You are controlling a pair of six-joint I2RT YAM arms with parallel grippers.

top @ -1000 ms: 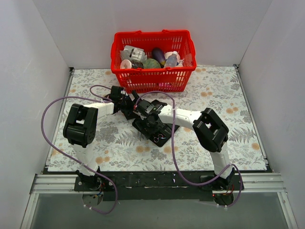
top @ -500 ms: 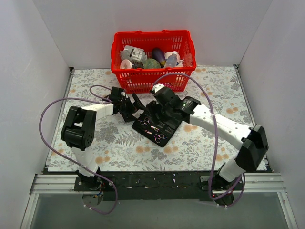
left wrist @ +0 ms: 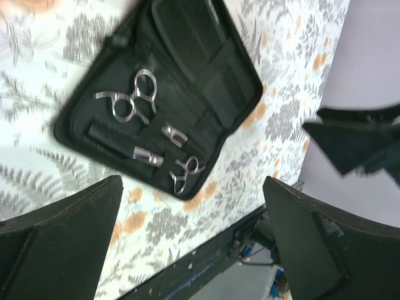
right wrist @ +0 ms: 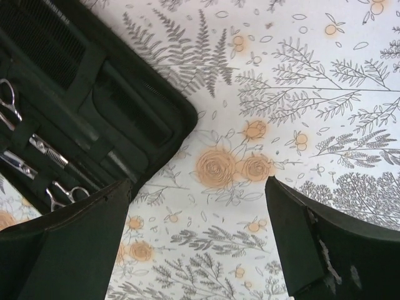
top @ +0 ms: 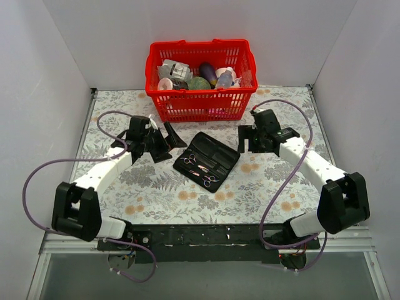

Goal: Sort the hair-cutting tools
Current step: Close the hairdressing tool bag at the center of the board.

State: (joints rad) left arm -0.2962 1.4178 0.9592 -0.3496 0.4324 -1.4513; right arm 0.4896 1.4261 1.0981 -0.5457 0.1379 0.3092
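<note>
Fingers (left wrist: 62, 237) of the left gripper (top: 167, 144) are spread wide and grasp nothing. The right gripper (top: 244, 141) is likewise released and empty. The two grippers hang just beside the open black case (top: 220, 150) at the centre of the worktop (top: 281, 187), one on each side. The silver scissors (left wrist: 128, 103) lie inside the case, in the half nearer the worktop's front edge.

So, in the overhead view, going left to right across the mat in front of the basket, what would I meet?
Left pincer → case, lying open with scissors inside → right pincer.
</note>
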